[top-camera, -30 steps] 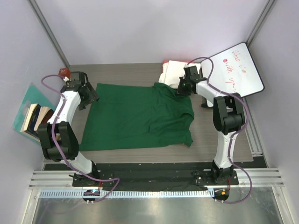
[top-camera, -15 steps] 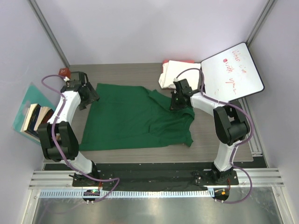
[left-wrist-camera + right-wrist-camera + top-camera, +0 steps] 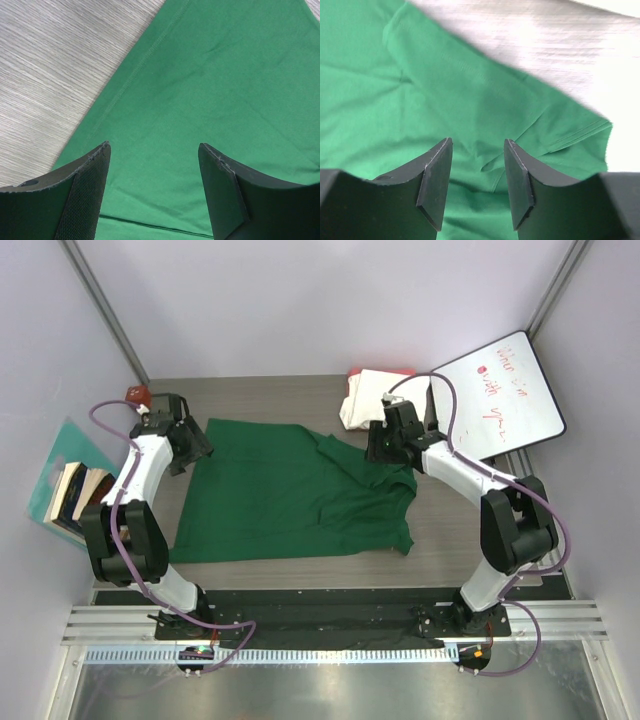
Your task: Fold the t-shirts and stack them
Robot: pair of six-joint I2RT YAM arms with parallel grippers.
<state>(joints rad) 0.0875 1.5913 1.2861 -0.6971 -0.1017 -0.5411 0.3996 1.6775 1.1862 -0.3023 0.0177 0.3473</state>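
- Seen from overhead, the dark green t-shirt [image 3: 290,490] lies spread over the middle of the wooden table [image 3: 260,395]. Its 9 o'clock side is flat, and its 3 o'clock side is rumpled with a flap turned inward.
- The folded cream-white bundle [image 3: 362,400] sits at 1 o'clock on the table, with a red-pink cloth edge [image 3: 385,371] showing behind it. The whiteboard [image 3: 500,390] leans at 2 o'clock.
- The left gripper [image 3: 192,445] hangs over the shirt's 10 o'clock corner. Its wrist camera shows the fingers wide apart and holding nothing, with a stitched hem running beneath them.
- The right gripper [image 3: 378,445] hangs over the shirt's 2 o'clock corner, near the bundle. Its fingers also stand apart and empty, above the creased sleeve.
- The step in hand is probably folding the green shirt, and the turned-in side looks only roughly laid.
- To do it well, each claw should pinch one cloth edge only, close to a corner, not a bunched layer.
- Both arms should lift low and move together, so the fold line stays straight.
- The ridge near 3 o'clock likely needs smoothing before another fold goes over it.
- The right arm should stay clear of the bundle at 1 o'clock, or it may drag the stack apart.
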